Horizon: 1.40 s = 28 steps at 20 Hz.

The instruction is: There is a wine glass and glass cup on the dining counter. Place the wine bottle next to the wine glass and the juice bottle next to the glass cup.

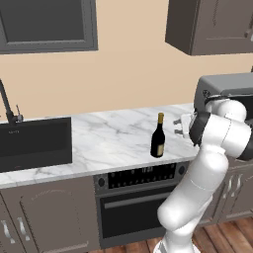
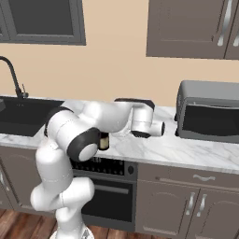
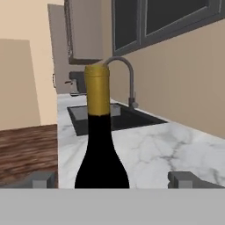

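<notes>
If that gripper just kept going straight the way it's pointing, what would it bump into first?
Most likely the wine bottle: in the hand view it stands dead ahead, centred between the open gripper fingertips. Beyond it lies the sink, though depth is hard to judge.

Place: domestic kitchen, rendered.
Landmark: built-in oven [image 1: 133,202] with a dark control strip, set under the surface.
Surface: white grey-veined marble [image 1: 113,143], running above the oven.
Sink: dark basin [image 1: 34,143] left of the oven, with a curved dark tap [image 1: 7,106] behind it.
Cupboards: grey-brown panelled doors [image 2: 186,205] either side of the oven; wall units [image 2: 191,28] above.
Appliance: grey toaster oven [image 2: 210,112] right of the oven, on the surface.
Floor: wood planks [image 1: 227,237] below the oven.
</notes>
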Tool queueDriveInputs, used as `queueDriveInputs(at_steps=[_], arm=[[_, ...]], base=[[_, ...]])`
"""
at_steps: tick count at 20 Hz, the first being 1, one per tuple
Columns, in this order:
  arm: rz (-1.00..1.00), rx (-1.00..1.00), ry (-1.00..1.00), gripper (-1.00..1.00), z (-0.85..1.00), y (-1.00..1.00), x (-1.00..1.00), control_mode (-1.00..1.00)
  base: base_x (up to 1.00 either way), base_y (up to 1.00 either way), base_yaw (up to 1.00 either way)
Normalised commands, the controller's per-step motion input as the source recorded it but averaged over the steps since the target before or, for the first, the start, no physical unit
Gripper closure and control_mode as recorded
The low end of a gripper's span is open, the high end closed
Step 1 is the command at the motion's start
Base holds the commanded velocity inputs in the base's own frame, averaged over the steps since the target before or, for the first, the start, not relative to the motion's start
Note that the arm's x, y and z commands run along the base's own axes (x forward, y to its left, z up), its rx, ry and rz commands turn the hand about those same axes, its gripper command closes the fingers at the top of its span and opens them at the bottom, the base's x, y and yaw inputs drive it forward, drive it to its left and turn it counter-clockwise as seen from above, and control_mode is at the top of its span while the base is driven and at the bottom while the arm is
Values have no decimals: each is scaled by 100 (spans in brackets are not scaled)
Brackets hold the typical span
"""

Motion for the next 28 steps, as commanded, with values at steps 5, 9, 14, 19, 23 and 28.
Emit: queueDriveInputs(at_steps=[5, 9, 14, 19, 23, 28], arm=[[0, 0, 0, -100, -7, 2, 11, -100], [0, 0, 0, -100, 0, 0, -1, -100], [0, 0, 7, -100, 0, 4, 0, -100], [0, -2, 6, -100, 0, 20, -1, -100], [0, 0, 4, -100, 0, 22, -3, -100], [0, 0, 0, -100, 0, 25, -15, -100]], base=[[0, 0, 0], [0, 0, 0], [0, 0, 0], [0, 0, 0], [0, 0, 0], [0, 0, 0]])
